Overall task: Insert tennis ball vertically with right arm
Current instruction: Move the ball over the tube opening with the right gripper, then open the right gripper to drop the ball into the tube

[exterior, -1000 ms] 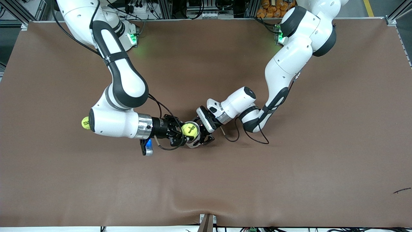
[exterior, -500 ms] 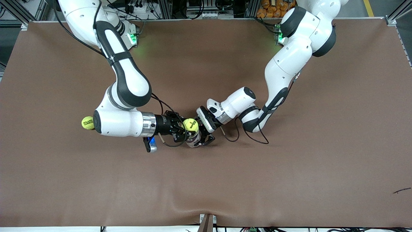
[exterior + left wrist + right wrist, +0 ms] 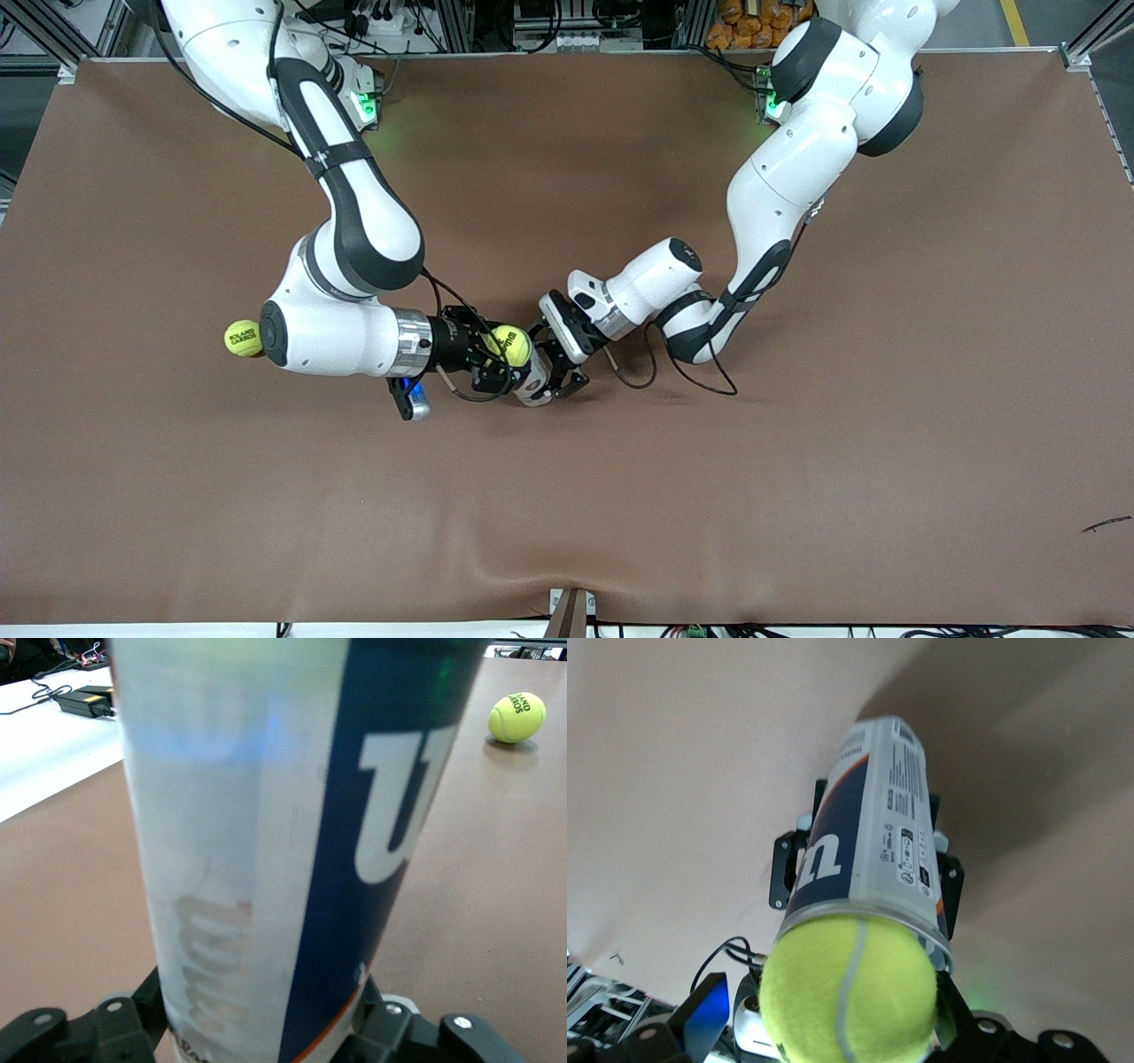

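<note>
The left hand (image 3: 551, 377) grips the upright tennis ball can (image 3: 868, 842). The right hand (image 3: 496, 354) is over its mouth, open, with a tennis ball (image 3: 849, 992) sitting there.

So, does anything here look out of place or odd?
Nothing is damaged or spilled. One spare tennis ball lies on the table beside the right arm's elbow. The other ball sits at the can's mouth, the left hand holding the can.
</note>
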Available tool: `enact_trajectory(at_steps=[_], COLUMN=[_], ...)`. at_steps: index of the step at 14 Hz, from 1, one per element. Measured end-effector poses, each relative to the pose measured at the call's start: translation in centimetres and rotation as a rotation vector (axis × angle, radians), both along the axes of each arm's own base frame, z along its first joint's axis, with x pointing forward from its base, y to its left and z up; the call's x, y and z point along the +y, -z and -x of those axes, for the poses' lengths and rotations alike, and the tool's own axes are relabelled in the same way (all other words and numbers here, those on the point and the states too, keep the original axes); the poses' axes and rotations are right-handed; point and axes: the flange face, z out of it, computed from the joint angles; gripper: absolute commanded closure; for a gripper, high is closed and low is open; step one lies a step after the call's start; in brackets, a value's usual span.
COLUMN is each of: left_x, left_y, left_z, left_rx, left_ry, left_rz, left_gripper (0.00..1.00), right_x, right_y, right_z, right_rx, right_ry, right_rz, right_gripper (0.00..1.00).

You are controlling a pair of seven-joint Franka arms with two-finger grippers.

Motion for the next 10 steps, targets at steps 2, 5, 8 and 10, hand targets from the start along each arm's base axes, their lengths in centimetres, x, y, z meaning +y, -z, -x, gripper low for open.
enact_trajectory(at_steps=[2,5,8,10], left_x=[0.1,0.1,0.1,0.1], left_y=[0.0,0.0,0.0,0.0], left_z=[-0.1,-0.1,-0.1,-0.1], left_rx=[0.000,0.000,0.000,0.000], left_ry=[-0.001,-0.001,-0.001,-0.002], left_rz=[0.000,0.000,0.000,0.000], left_gripper=[0.26,0.26,0.26,0.26], right_x=[-0.3,-0.3,-0.3,-0.3], right_y=[-0.5,-0.5,-0.8,-2.1], right_z=[0.3,0.5,0.5,0.3], right_rx=[0.008,0.013,0.002,-0.020], right_ry=[-0.030,-0.045,-0.053,-0.057], right_rz=[0.020,0.029,0.040,0.039], right_gripper=[0.00,0.00,0.00,0.00])
